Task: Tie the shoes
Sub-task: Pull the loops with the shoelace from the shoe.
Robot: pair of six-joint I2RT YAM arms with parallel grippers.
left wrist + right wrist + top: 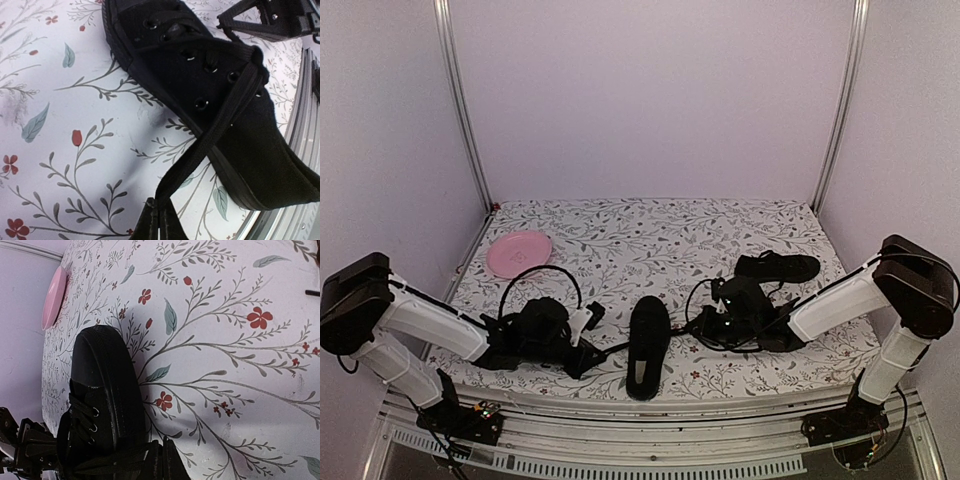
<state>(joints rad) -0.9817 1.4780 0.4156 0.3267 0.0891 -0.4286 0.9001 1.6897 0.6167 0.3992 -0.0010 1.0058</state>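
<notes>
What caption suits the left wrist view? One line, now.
Left hand pinches a flat black lace leading from the black shoe on the floral cloth.

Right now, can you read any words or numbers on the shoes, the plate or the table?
None can be read.
The near shoe has a pale patch by the heel, too small to read.
The far shoe, pink plate and flowered table cover show no writing.

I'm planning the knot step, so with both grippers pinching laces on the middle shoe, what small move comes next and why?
Probably pull the two ends a little further apart to tighten the laces, then let go. The left gripper is shut on one lace end, the right gripper on the other lace end, and no bow shows.
</notes>
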